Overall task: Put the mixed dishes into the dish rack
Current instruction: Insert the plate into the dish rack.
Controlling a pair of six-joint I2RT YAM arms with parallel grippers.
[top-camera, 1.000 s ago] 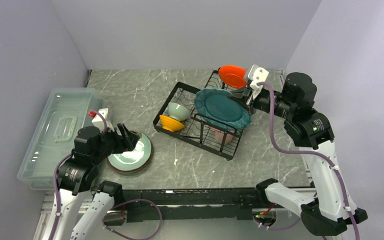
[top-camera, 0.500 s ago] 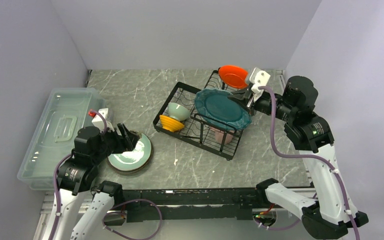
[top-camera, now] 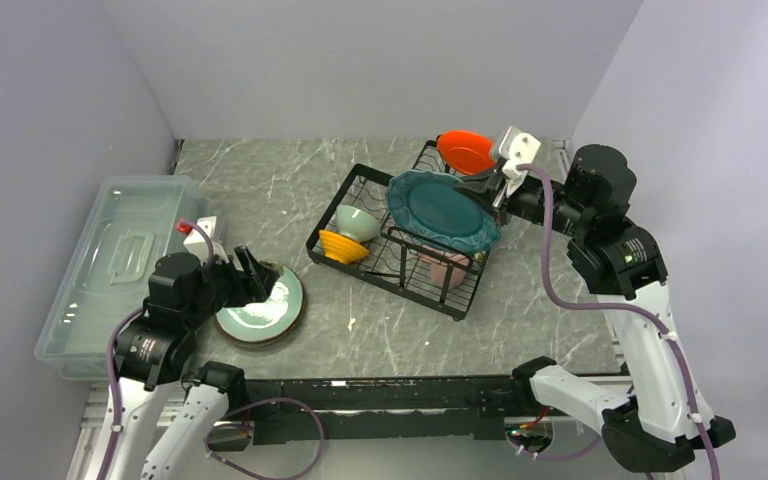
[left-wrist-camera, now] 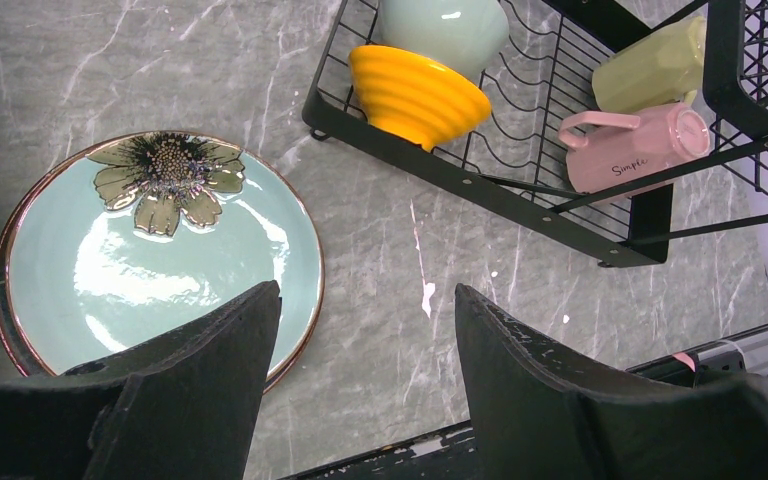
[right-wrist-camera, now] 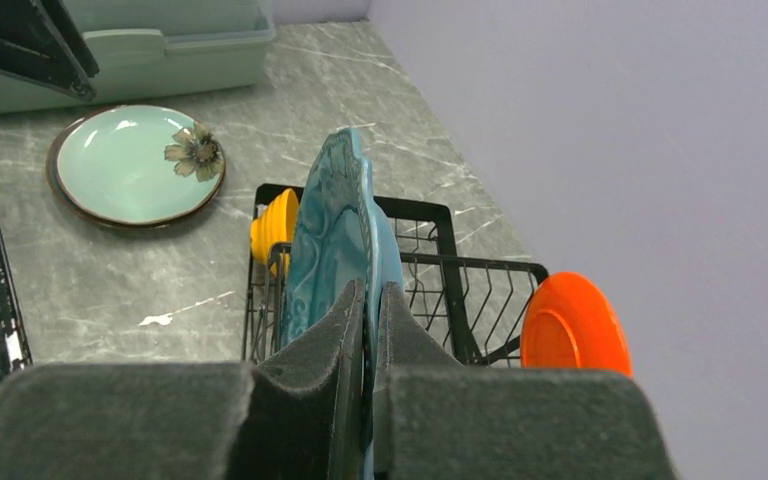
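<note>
Right end effector: I have my right end effector (right-wrist-camera: pixel 370 300) closed on the rim of the dark teal plate (top-camera: pixel 442 210), one finger on each face.
Dark teal plate: it hangs tilted over the right half of the dish rack (left-wrist-camera: pixel 480 183), above the raised tier. I cannot tell whether its lower edge touches the wires.
Left end effector: my left end effector (left-wrist-camera: pixel 365 300) is open and holds nothing. It hovers over the near right edge of the flowered plate (left-wrist-camera: pixel 160 260).
Flowered plate: pale teal with a brown rim, it lies flat on the table (top-camera: pixel 260 180), to the left of the rack and apart from it.
Dish rack: black wire, it sits at an angle in the middle of the table.
Yellow bowl: I see the yellow bowl (left-wrist-camera: pixel 415 95) tipped on its side at the rack's near left corner.
Green bowl: the green bowl (left-wrist-camera: pixel 445 30) sits just behind the yellow one, touching it.
Pink mug: the pink mug (left-wrist-camera: pixel 640 145) lies on its side in the lower tray, under the raised tier, handle pointing left.
Yellow mug: the yellow mug (left-wrist-camera: pixel 655 65) lies just beyond the pink mug.
Orange plate: the orange plate (top-camera: pixel 465 152) stands on edge at the rack's far right end.
Plastic bin: the clear plastic bin (top-camera: pixel 120 260), lid on, lies along the table's left side.
</note>
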